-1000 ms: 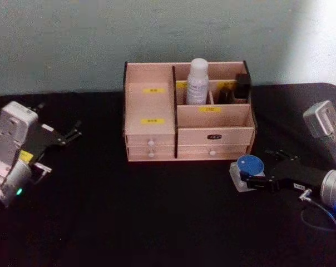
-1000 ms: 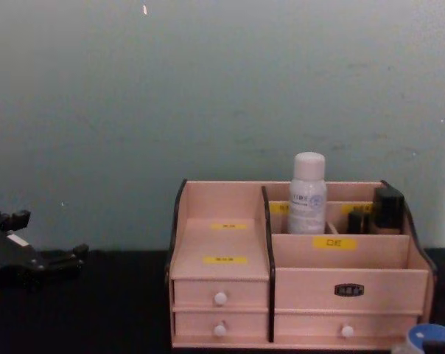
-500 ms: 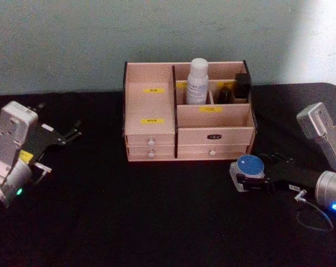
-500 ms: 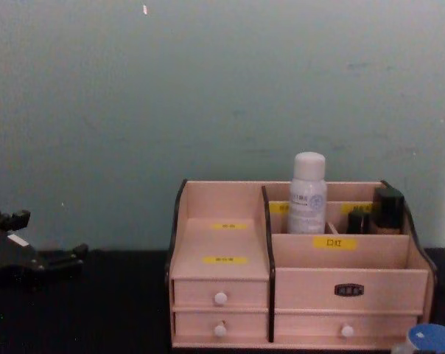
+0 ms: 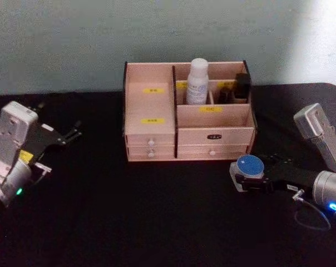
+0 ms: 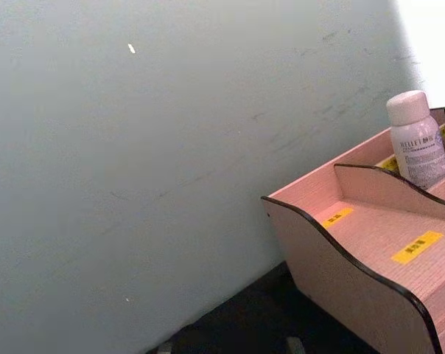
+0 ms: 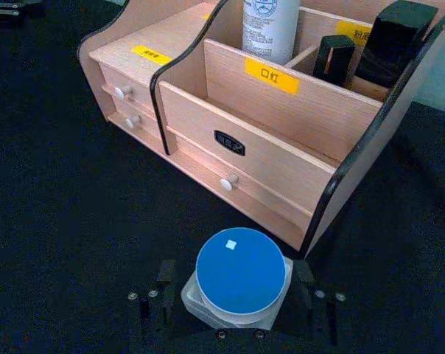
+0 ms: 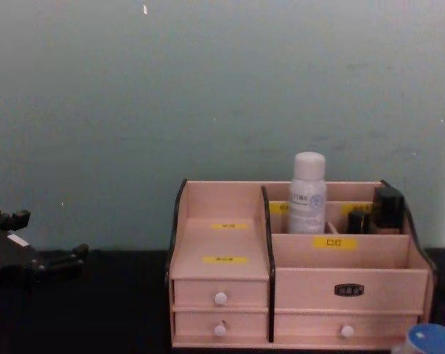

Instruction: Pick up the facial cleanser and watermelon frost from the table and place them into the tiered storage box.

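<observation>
The tiered storage box [image 5: 151,139] [image 8: 222,236] [image 7: 281,155] [image 6: 370,243] stands at the back middle of the black table. A white bottle, the facial cleanser [image 5: 197,82] [image 8: 307,193] [image 7: 261,26] [image 6: 416,140], stands upright in one of its rear compartments. The watermelon frost, a small clear jar with a round blue lid [image 5: 249,166] [image 7: 241,273] [image 8: 432,341], sits on the table just off the box's front right corner. My right gripper [image 5: 247,173] [image 7: 235,279] is open, with one finger on each side of the jar. My left gripper [image 5: 72,132] [image 8: 49,237] rests open at the far left.
Dark cosmetic items [image 5: 243,84] [image 7: 396,37] fill the box's rear right compartments. White-knobbed drawers [image 5: 151,147] line the box's front. A pale wall stands right behind the box. Bare black tabletop [image 5: 129,211] lies in front.
My right gripper has slid a little to the left, bringing its fingers farther along the sides of the blue-lidded jar. The jar, the bottle and the left arm stay put.
</observation>
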Controlling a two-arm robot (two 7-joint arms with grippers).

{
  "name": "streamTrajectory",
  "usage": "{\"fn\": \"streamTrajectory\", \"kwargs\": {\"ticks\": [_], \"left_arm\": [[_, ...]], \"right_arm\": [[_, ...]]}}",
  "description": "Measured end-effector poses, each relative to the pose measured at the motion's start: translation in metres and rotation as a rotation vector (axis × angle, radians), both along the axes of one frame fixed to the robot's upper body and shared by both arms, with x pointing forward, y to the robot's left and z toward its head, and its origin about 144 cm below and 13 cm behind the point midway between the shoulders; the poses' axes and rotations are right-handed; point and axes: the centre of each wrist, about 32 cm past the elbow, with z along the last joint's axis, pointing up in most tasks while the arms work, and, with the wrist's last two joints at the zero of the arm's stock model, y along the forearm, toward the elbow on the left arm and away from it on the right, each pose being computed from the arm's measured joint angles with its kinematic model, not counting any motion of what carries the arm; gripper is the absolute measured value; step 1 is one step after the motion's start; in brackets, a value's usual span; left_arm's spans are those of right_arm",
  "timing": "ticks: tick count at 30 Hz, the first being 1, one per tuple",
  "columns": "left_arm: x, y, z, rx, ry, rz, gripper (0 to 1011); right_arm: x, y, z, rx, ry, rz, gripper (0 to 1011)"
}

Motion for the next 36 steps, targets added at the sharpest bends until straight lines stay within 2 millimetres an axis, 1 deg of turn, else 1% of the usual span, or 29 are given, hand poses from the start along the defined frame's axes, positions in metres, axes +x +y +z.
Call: {"fn": "streamTrajectory", "kwargs": {"ticks": [30,32,36], "left_arm": [[0.0000,0.0000,0.0000,0.000,0.000,0.000,1001],[0.0000,0.0000,0.0000,0.000,0.000,0.000,1001],[0.0000,0.0000,0.0000,0.000,0.000,0.000,1001]], "right_arm": [[0.0020,0.0002,-0.0015,0.001,0.000,-0.005,997],[0.0020,0.0002,-0.0015,0.001,0.000,-0.005,976],[0.0020,0.0002,-0.0014,0.001,0.000,-0.005,868]]}}
